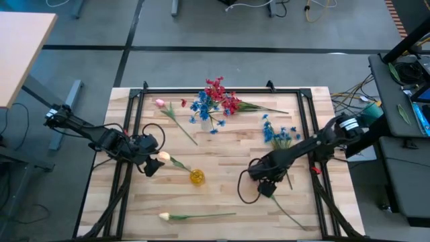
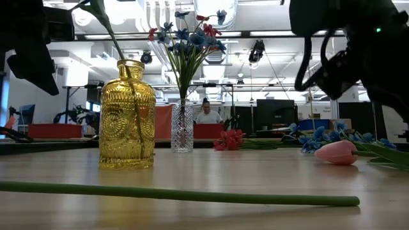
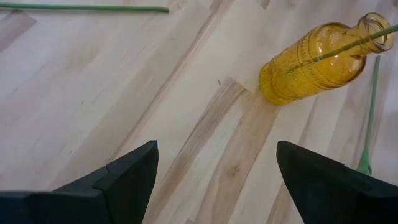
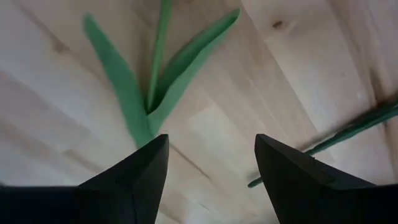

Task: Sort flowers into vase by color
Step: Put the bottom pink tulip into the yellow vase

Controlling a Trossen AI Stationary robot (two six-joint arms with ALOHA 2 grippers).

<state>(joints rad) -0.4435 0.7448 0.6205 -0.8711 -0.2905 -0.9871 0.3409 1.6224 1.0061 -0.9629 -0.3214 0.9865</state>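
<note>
- We take the yellow vase [image 1: 196,177] as landmark; it stands upright near the table [image 1: 222,151] middle, w/ a cream tulip [image 1: 163,157] already stemmed into it, bud leaning toward the left arm's side.
- Right gripper [image 1: 267,185] sits on the vase's right-arm side, a fair way off, low over the wood. Fingers [image 4: 134,180] part-open, nothing between them but bare board – no hold.
- Key relation: in the right wrist view a green stem w/ leaves [image 4: 153,81] lies just ahead of the fingertips, long axis running roughly straight away from the jaw gap, leaves splaying at the near end. In the high view this looks like the thin stem [image 1: 290,214] trailing from the gripper toward the table's near right corner; which blossom it carries we can't tell.
- Our read: next move = short reach fwd + down so the stem sits between the fingers; the axis seems nearly square to the line the fingers close on, so wrist may need little or no turn.
- Left gripper [image 1: 149,163] is just beside the vase on the left-arm side, fingers [image 3: 127,177] wide apart, empty, vase ahead of them.
- Other flowers: clear vase w/ blue + red blooms [image 1: 209,104] beyond the yellow one; pink tulip [image 1: 161,104] beyond-left; blue cluster [image 1: 279,133] beyond-right, nearer the right arm; second cream tulip [image 1: 195,216] lying flat on the near side, nearer the left arm.
</note>
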